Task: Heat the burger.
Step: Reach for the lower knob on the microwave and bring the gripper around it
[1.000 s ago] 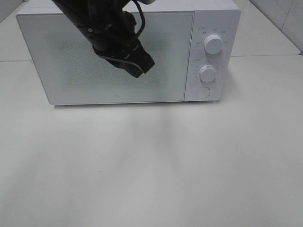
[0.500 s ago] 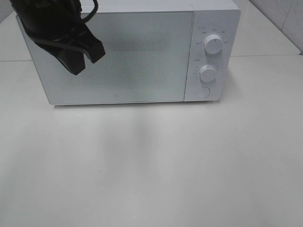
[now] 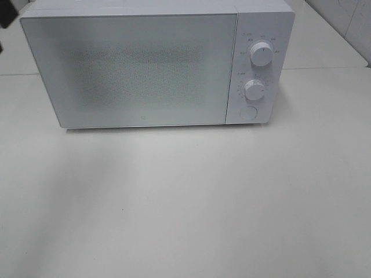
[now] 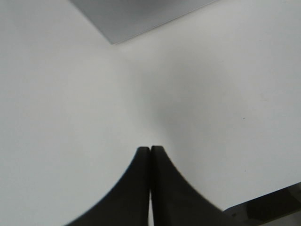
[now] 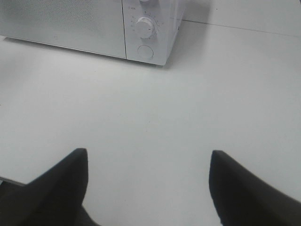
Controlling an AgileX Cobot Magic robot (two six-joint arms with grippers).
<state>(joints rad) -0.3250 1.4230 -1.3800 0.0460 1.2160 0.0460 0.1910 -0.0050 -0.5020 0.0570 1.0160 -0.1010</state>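
No text is showing legibly — faint grey markings are ringing the upper dial (image 3: 261, 54) and lower dial (image 3: 254, 90) of the microwave (image 3: 139, 69), right of the frame, too small to read

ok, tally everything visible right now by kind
White boxy microwave oven: 1
Round white dials: 2
Round white push button: 1
White tabletop: 1
Black robot hands: 2 (left hand, right hand)
Total: 7

Matt grey, finely dotted finish on microwave door (image 3: 139, 69); smooth white plastic look on upper knob (image 3: 261, 54); smooth matt off-white tabletop (image 3: 203, 202).
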